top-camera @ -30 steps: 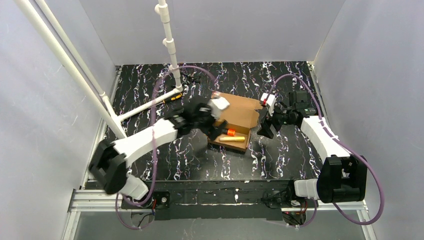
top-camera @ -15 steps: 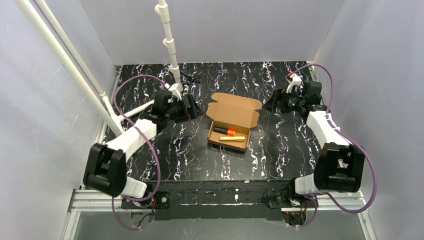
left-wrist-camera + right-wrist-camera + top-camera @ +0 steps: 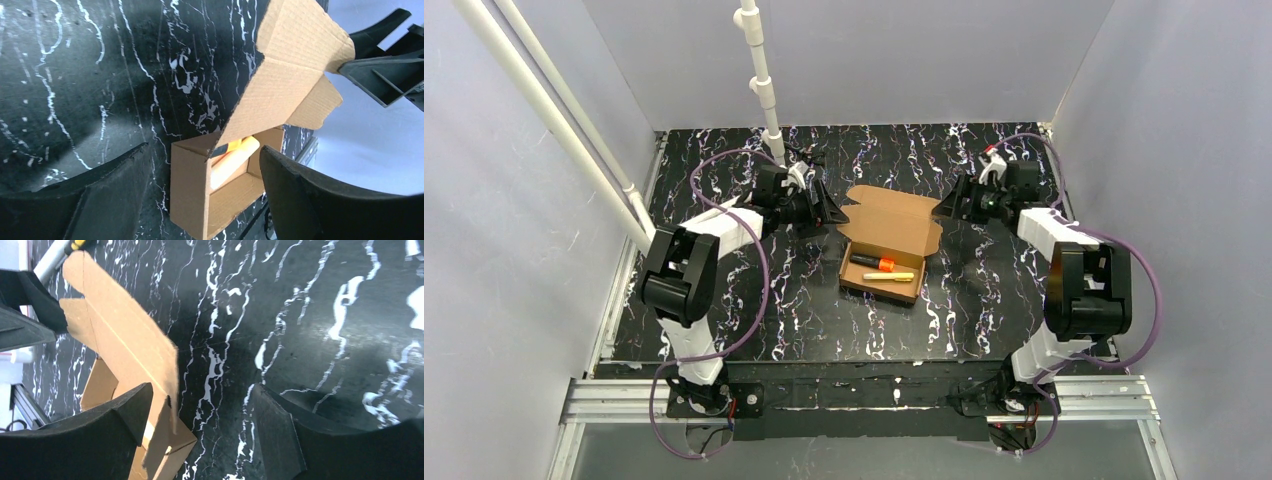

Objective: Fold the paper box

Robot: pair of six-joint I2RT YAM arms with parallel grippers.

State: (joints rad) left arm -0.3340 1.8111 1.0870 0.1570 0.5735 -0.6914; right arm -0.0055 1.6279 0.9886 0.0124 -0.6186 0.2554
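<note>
Here, the lid-up paper box [image 3: 898,224] sits between the left gripper [image 3: 829,212] and right gripper [image 3: 947,208], both spread wide, grasping nothing.

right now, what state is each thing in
box, lid open, angled up
marker, lying inside box
yellow pen, lying inside box beside marker
left gripper, open, empty, left of lid
right gripper, open, empty, right of lid

paper box [image 3: 894,218] lies lid-open between left pincer [image 3: 829,212] and right pincer [image 3: 950,206].
</note>
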